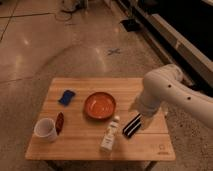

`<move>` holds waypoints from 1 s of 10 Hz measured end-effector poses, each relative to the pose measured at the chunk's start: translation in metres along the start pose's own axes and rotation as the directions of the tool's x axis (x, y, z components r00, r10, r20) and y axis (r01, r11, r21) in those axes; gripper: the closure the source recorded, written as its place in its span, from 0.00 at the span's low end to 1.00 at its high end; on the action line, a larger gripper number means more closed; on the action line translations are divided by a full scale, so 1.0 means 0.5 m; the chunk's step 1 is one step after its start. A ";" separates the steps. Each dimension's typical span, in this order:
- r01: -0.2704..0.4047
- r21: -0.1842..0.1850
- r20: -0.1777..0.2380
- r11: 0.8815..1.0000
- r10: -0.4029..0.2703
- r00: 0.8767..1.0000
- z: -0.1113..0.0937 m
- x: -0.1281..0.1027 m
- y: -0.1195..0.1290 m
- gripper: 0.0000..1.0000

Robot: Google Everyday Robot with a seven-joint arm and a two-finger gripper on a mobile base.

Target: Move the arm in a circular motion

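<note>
The white arm stretched in from the right and bent down over the right side of the wooden counter. Its gripper hung well above a black striped object. The gripper was partly open.

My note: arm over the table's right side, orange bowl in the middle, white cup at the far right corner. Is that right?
Not quite: the camera view shows the white cup at the near left corner of the table. The arm is over the right side, its gripper high above the table near the black striped object, and the orange bowl sits in the middle.
</note>
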 end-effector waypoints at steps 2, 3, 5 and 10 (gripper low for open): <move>-0.135 0.013 -0.039 0.991 0.136 0.990 0.012 0.112 -0.068 0.35; -0.167 0.024 -0.054 0.986 0.168 0.984 0.015 0.136 -0.109 0.35; -0.167 0.066 -0.071 0.984 0.171 0.983 0.013 0.115 -0.228 0.35; 0.039 0.082 -0.070 0.996 -0.033 0.997 0.033 -0.154 -0.380 0.35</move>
